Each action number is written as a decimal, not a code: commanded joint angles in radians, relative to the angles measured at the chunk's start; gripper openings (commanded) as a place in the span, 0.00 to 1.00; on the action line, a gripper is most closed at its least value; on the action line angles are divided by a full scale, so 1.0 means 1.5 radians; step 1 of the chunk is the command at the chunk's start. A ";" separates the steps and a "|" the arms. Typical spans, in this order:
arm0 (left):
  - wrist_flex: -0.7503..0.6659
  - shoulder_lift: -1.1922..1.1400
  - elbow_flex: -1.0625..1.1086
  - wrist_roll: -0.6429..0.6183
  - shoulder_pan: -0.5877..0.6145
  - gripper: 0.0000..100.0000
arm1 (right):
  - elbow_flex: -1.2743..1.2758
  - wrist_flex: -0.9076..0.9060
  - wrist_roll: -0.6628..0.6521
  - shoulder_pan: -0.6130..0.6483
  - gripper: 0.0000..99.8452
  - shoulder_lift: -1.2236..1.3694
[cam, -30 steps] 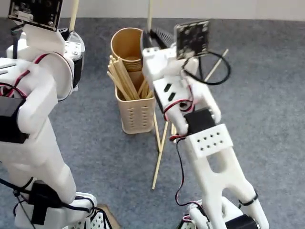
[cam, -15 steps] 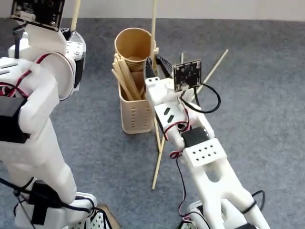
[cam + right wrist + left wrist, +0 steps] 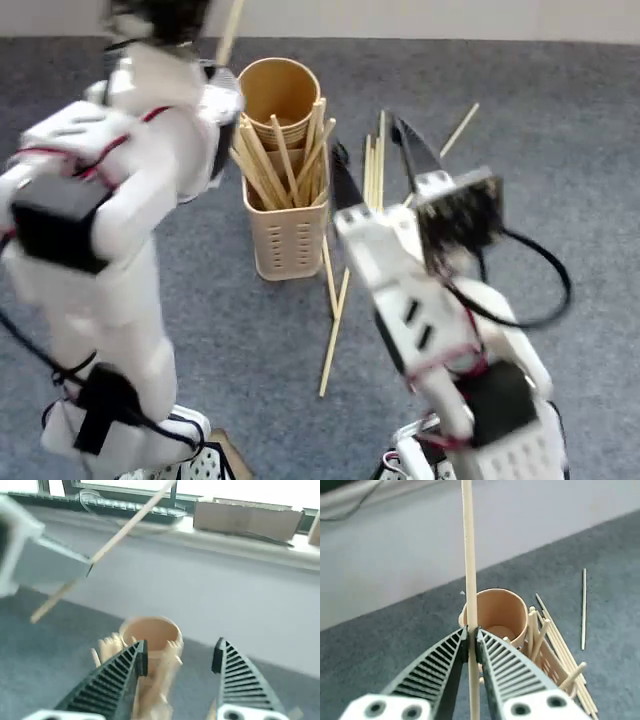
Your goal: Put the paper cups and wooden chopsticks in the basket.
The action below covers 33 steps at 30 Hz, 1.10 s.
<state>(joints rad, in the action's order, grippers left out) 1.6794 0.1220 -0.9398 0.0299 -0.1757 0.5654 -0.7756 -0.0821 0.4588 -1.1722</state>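
The left claw (image 3: 471, 630) is clamped shut on a single wooden chopstick (image 3: 468, 555), which stands nearly upright between its fingers and rises well above them. In the left wrist view, this claw sits above and just beside the basket (image 3: 551, 661). The stacked paper cups (image 3: 498, 614) are directly beyond its tips.

The basket (image 3: 288, 240) stands upright on the grey table (image 3: 560, 150). The paper cups (image 3: 278, 92) are nested in its far end. A bundle of chopsticks (image 3: 270, 165) leans inside it, fanning out over the rim.

The right claw (image 3: 367, 140) is partly open and grips nothing. It hangs just beside the basket, on the side away from the left arm. From its own wrist camera the paper cups (image 3: 150, 635) lie beyond the open fingers (image 3: 131, 666).

Two loose chopsticks (image 3: 335, 320) lie crossed on the table near the basket's foot. Another loose chopstick (image 3: 460, 128) lies farther off beyond the right claw.
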 commanded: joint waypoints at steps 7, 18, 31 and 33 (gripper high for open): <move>-0.098 -0.008 0.001 -0.058 -0.090 0.00 | 0.453 0.061 -0.009 -0.160 0.22 -0.331; -0.141 0.054 0.024 0.018 -0.096 0.00 | 0.644 0.076 -0.006 -0.159 0.22 -0.404; -0.231 0.322 0.579 -0.030 -0.043 0.00 | 0.700 0.076 -0.009 -0.144 0.22 -0.409; -0.363 0.359 0.696 -0.031 -0.043 0.00 | 0.700 0.076 -0.009 -0.144 0.22 -0.409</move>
<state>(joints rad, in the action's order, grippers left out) 1.4078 0.5823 -0.1649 0.0023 -0.2555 1.6210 -0.6790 -0.0852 0.2286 -1.7799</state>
